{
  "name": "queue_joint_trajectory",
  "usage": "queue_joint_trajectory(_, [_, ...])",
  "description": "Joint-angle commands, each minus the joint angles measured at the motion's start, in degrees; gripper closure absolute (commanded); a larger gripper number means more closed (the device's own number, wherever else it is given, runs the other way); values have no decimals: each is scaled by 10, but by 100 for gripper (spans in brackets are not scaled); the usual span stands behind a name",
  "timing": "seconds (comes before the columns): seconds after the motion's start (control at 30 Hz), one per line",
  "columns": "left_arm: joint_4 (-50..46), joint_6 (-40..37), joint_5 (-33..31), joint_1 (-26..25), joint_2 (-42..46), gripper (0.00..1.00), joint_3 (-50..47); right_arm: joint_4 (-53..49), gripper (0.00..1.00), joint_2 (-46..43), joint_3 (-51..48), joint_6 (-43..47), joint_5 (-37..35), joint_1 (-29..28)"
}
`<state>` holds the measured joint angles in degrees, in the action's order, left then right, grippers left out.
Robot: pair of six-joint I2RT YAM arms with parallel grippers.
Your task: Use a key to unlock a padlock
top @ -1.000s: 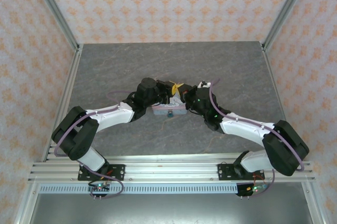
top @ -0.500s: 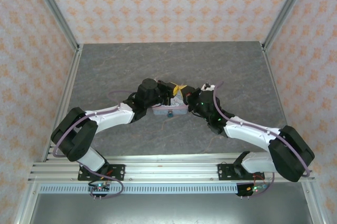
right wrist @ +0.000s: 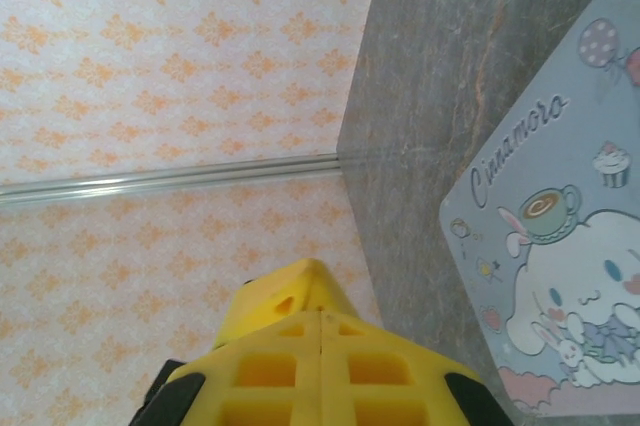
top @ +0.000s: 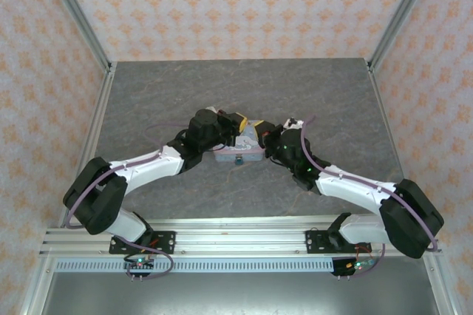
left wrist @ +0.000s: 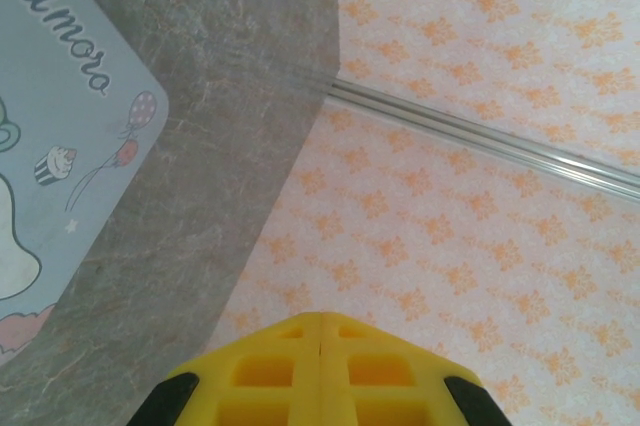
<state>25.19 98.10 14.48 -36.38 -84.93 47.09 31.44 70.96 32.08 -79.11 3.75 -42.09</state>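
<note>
I see a grey stone-look tabletop walled by orange-patterned paper. Mid-table, my left gripper and right gripper are pinched closed beside a pastel cartoon tin. A tiny teal padlock sits at its near edge.

Two pincers: left pincer, right pincer; one cartoon tin; one blue padlock; one grey table
</note>
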Motion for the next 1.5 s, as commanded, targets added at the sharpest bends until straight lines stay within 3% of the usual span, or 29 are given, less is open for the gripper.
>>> queue_joint_trajectory(0.0, [-21,-32,-27,4,21,100,4,-8,100,-8,-10,-6,-29,2])
queue_joint_trajectory(0.3, [-30,-59,-31,4,29,100,15,-8,100,-8,-9,-1,-27,1])
queue_joint_trajectory(0.4, [-47,-91,-33,5,32,100,20,-37,81,-23,-4,27,-22,4])
queue_joint_trajectory(0.5, [-92,-178,-33,8,43,100,36,-80,64,-54,-4,64,-10,14])
queue_joint_trajectory(0.57, [-106,-256,-29,11,48,100,43,-90,58,-71,-8,97,11,30])
queue_joint_trajectory(0.73, [-90,-449,13,14,51,100,51,-42,59,-77,-16,161,104,75])
queue_joint_trajectory(0.87, [-53,-523,51,14,48,100,42,38,61,-38,4,196,187,84])
queue_joint_trajectory(1.0, [-13,-539,77,14,45,100,36,92,65,11,35,200,246,84])
queue_joint_trajectory(1.47, [66,-468,22,14,51,100,-1,197,71,58,27,175,249,71])
